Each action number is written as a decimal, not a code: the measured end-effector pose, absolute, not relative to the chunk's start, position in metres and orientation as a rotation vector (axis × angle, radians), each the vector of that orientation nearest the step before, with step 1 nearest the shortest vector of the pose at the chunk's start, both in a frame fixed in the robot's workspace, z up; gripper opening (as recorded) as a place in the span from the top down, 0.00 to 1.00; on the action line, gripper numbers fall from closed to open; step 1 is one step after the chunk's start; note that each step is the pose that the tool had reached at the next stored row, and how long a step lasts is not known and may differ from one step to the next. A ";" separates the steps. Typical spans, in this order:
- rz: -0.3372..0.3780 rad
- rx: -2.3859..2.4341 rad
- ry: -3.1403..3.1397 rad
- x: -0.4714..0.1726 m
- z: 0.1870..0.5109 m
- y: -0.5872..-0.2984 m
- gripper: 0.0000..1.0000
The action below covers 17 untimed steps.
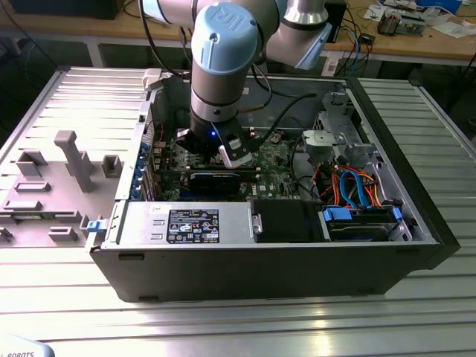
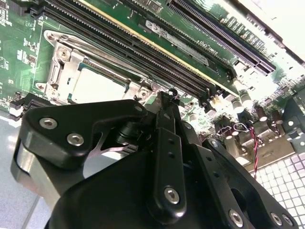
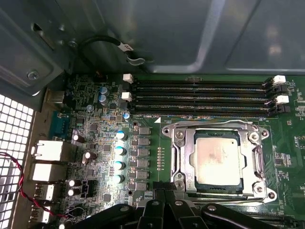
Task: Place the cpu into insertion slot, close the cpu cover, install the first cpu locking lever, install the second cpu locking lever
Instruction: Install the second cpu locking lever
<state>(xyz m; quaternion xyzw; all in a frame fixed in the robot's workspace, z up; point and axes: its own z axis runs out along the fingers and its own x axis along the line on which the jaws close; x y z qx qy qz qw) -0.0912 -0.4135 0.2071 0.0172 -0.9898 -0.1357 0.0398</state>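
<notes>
The cpu [image 3: 217, 161] lies flat in the insertion slot [image 3: 178, 164] on the green motherboard, its silvery top showing through the window of the cpu cover [image 3: 215, 135], which is folded down over it. Thin metal levers [image 3: 209, 125] run flat along the socket's edges. In the second wrist view the cpu [image 2: 97, 86] sits just past my fingertips. My gripper [image 3: 165, 201] is shut with nothing in it, hovering low at one edge of the socket; whether it touches is unclear. In the exterior view the gripper [image 1: 227, 158] hangs inside the open computer case [image 1: 416, 223].
Long black memory slots [image 3: 200, 98] run beside the socket, and a row of capacitors [image 3: 119, 157] stands on its other side. The case wall [image 3: 190, 33] rises close behind. A power supply [image 1: 186, 223], a drive cage [image 1: 361, 219] and cables fill the case front. A grey fixture tray [image 1: 52, 178] lies at the exterior view's left.
</notes>
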 end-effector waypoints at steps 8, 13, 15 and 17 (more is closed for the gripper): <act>-0.415 0.052 -3.028 -0.091 0.207 -0.413 0.89; -0.415 0.051 -3.024 -0.091 0.207 -0.413 0.89; -0.415 0.051 -3.023 -0.091 0.207 -0.413 0.89; -0.415 0.050 -3.022 -0.091 0.207 -0.413 0.89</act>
